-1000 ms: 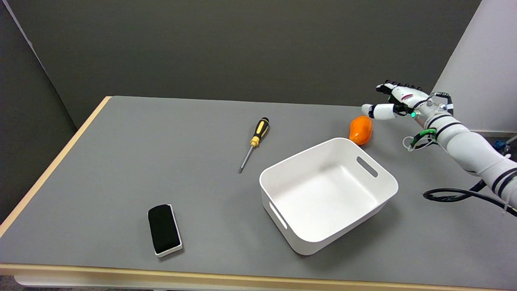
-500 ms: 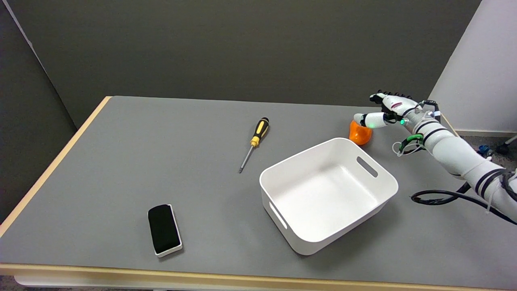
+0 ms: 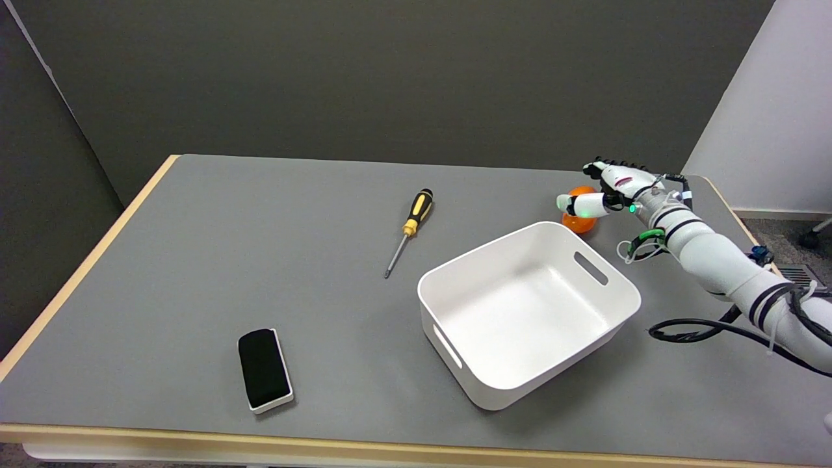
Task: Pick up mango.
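straddling mango [image 3: 578, 223], right hand [image 3: 608, 190] fingers [image 3: 578, 205] spread, thumb across its front.

We read this as a robotics lab or test cell, not a home. The bench [image 3: 195, 260] has a plain grey top with a light wood edge and stands against bare dark grey partition panels [image 3: 390, 71], with a white panel [image 3: 773, 130] at the right. A white robot arm [image 3: 721, 266] with black bands, loose cable ties and a trailing black cable [image 3: 689, 331] reaches in. The things laid out look like unrelated test props: screwdriver [image 3: 409, 229], white bin [image 3: 526, 312], board eraser [image 3: 264, 368]. No household furnishing shows.
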`<state>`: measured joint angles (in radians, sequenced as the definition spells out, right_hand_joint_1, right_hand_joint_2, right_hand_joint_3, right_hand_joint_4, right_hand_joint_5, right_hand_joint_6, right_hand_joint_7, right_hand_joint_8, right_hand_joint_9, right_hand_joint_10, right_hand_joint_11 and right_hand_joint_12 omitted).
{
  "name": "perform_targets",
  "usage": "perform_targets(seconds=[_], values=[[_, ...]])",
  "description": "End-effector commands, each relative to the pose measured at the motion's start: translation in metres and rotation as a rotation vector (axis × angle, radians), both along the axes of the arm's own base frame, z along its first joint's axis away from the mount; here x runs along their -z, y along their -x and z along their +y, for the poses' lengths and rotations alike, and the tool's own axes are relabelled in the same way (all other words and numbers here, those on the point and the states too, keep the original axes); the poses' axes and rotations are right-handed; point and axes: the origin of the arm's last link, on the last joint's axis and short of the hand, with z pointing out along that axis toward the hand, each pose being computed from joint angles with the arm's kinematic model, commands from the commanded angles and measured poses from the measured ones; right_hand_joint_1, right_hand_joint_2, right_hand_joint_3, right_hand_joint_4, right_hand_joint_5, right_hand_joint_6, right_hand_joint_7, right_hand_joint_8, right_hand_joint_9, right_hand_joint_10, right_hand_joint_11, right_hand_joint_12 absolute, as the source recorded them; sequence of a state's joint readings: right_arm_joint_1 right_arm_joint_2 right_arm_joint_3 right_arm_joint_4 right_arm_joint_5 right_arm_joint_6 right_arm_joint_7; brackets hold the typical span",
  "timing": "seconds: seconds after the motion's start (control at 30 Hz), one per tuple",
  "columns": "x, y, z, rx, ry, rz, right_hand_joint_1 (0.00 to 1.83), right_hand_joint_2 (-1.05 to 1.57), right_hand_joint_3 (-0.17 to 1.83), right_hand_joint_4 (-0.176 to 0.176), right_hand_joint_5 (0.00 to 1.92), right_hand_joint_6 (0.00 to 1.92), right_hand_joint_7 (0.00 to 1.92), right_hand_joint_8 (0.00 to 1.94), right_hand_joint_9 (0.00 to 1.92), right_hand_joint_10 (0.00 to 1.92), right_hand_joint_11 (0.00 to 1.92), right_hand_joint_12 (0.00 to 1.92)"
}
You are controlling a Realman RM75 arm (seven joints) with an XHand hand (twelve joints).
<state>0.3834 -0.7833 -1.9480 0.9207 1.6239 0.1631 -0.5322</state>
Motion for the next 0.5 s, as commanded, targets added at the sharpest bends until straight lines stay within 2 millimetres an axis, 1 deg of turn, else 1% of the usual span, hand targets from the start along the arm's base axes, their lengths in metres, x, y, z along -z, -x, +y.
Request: perform_targets(seconds=[0.03,0.3,0.37,0.43,0.5], values=[[0.0184,0.0159,0.0001,0.004,-0.011,-0.025,0.29,0.63,0.75,-0.07,0.14,0.36,0.22,0.39,0.29,1.12,0.41,1.72],[0.0223,0.0122,-0.0031,-0.016,-0.012,-0.062,0.32,0.63,0.75,-0.067,0.14,0.35,0.22,0.39,0.3,1.12,0.4,1.71],[0.0229,0.0107,-0.0038,-0.024,-0.011,-0.076,0.39,0.6,0.83,-0.065,0.13,0.36,0.22,0.41,0.31,1.13,0.39,1.72],[0.0238,0.0088,-0.0047,-0.031,-0.012,-0.083,0.42,0.61,0.83,-0.065,0.13,0.36,0.22,0.41,0.32,1.14,0.39,1.71],[0.0251,0.0075,-0.0054,-0.036,-0.015,-0.083,0.5,0.62,0.85,-0.065,0.13,0.36,0.23,0.41,0.34,1.16,0.39,1.71]])
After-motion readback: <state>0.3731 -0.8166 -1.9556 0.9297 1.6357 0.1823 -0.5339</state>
